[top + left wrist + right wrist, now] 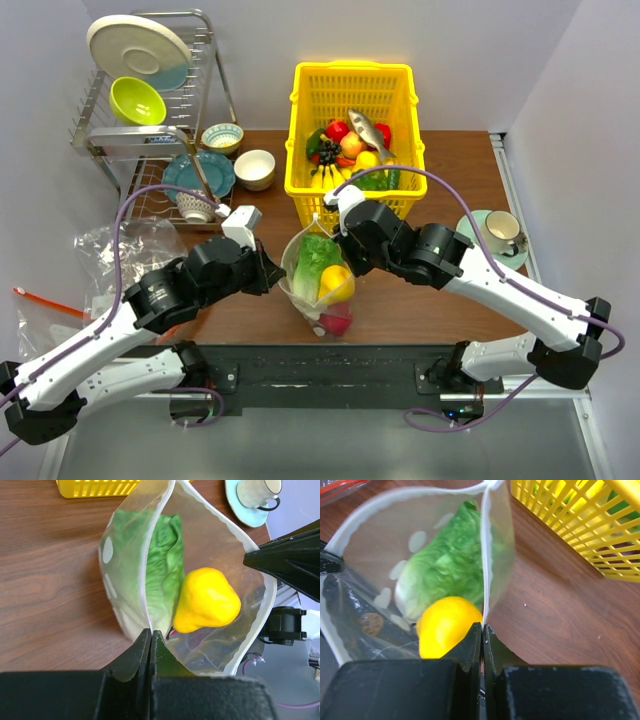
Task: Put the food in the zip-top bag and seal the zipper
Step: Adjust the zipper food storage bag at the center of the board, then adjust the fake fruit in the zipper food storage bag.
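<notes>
Our left claw (pixel 151 636) is pinched tight on one side of the rim of the bag (pixel 106 555), fingertips closed with only the thin plastic edge between them. Our right claw (pixel 482 630) is clamped the same way on the opposite side. Between the two pinches the mouth stands open in a loop, and the zipper (pixel 485 550) is not yet pressed together. Inside we see the lettuce (pixel 169 555) lying along one wall, a yellow fruit (pixel 207 600) against it, and a red piece (pixel 336 318) deeper in. The bag rests on the table (pixel 50 610), just in front of the yellow basket (pixel 350 85).

As we judge it, each hold is a small bite on slippery film. Pulling the mouth flat too hard or unevenly could let an edge slide out, or drag the bag over and spill the food. The yellow fruit sits near the mouth and may keep the strips from meeting.

Both arms reach in low from opposite sides, elbows bent outward, wrists turned toward each other across the bag.
</notes>
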